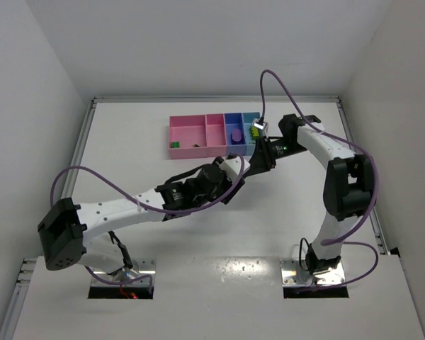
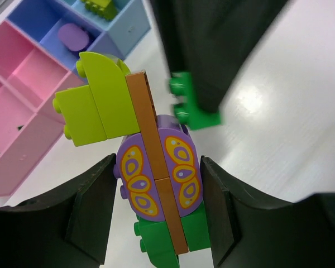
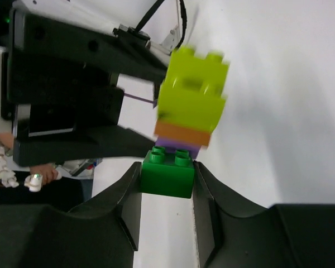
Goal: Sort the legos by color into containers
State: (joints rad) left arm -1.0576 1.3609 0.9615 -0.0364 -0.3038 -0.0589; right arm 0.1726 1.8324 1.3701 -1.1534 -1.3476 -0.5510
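Observation:
My left gripper (image 2: 159,184) is shut on a stack of legos: a purple butterfly-print brick (image 2: 139,173), a salmon strip (image 2: 151,128), a yellow-green brick (image 2: 95,106) and a green brick (image 2: 156,240). My right gripper (image 3: 167,178) is shut on a separate green brick (image 3: 168,170), whose studs sit just under the stack (image 3: 192,95). That brick also shows in the left wrist view (image 2: 192,109), a little apart from the stack. In the top view both grippers (image 1: 239,170) (image 1: 258,161) meet just in front of the containers (image 1: 198,127).
The purple-blue tray (image 1: 230,122) holds a purple brick (image 1: 235,136). The light blue tray (image 1: 248,119) holds a yellow-green brick (image 1: 255,129). The wide pink tray (image 1: 188,131) holds a small green brick (image 1: 175,145). White walls enclose the table.

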